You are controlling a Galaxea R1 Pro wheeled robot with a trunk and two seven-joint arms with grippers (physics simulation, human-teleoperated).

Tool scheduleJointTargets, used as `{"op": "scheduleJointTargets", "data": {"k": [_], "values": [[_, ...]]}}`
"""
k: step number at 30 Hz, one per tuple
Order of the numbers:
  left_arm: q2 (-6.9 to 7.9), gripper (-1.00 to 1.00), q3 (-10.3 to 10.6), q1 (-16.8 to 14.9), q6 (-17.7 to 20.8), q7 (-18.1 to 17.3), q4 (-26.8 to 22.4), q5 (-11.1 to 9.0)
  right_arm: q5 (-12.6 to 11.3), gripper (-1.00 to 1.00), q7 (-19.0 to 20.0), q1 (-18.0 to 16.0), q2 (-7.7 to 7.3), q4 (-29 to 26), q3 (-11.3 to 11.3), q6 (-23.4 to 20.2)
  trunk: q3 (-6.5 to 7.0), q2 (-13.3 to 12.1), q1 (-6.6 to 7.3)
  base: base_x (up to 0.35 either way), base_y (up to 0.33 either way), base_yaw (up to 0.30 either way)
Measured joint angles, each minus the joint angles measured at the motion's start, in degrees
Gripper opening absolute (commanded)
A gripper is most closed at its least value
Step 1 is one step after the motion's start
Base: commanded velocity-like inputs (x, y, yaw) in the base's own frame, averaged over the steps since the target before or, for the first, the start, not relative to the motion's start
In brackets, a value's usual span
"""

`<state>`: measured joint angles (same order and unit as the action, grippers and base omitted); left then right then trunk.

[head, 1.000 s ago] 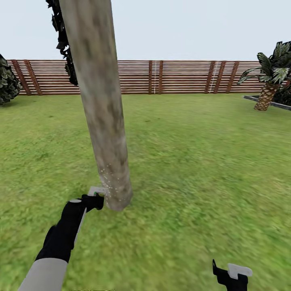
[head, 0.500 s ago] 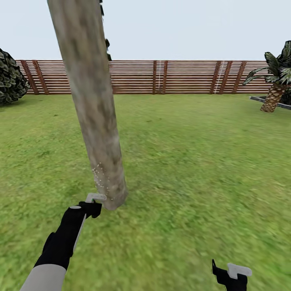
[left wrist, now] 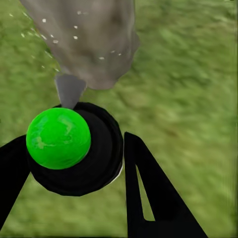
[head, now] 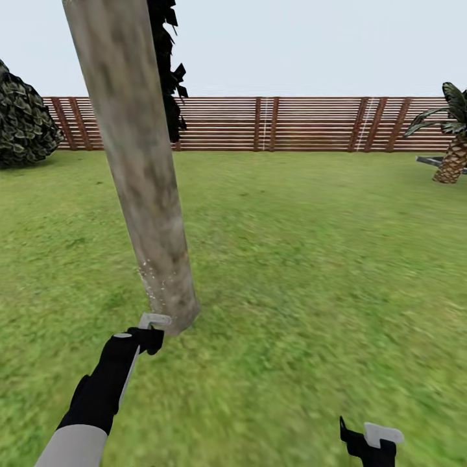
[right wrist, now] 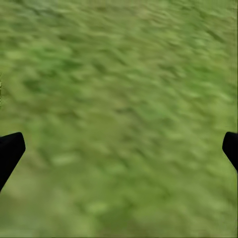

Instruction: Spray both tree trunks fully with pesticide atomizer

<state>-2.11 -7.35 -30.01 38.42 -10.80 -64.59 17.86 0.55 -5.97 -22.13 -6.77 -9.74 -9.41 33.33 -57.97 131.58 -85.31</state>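
Left end effector (left wrist: 69, 163) closed around the pesticide atomizer (left wrist: 74, 148), a black-bodied sprayer with a bright green cap and a grey nozzle aimed at the base of the tree trunk (head: 139, 175), just beside it. The trunk, a thick grey-tan mottled column, rises tilted from the grass floor (head: 305, 272) and carries fine pale specks low down. Right end effector (right wrist: 119, 148) hangs over bare grass, fingers spread wide and empty. Beyond the lawn: a slatted wooden fence (head: 311, 123), a bush (head: 23, 126) and a palm (head: 454, 139).
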Motion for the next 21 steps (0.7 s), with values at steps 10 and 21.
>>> {"op": "scheduleJointTargets", "data": {"k": [10,21], "values": [[0.0,-1.0,-6.28,0.01,-0.32,-0.08,0.07,-0.19,0.0,1.0,0.05,0.0,0.08,0.04,0.0,0.0,0.0,0.0,0.0,0.082,-0.275,0.277],[-0.02,-1.0,-6.08,-0.01,-0.39,-0.08,0.09,-0.19,0.0,1.0,0.06,0.02,0.09,0.02,0.0,0.0,0.0,0.0,0.01,0.13,-0.27,0.179]]}}
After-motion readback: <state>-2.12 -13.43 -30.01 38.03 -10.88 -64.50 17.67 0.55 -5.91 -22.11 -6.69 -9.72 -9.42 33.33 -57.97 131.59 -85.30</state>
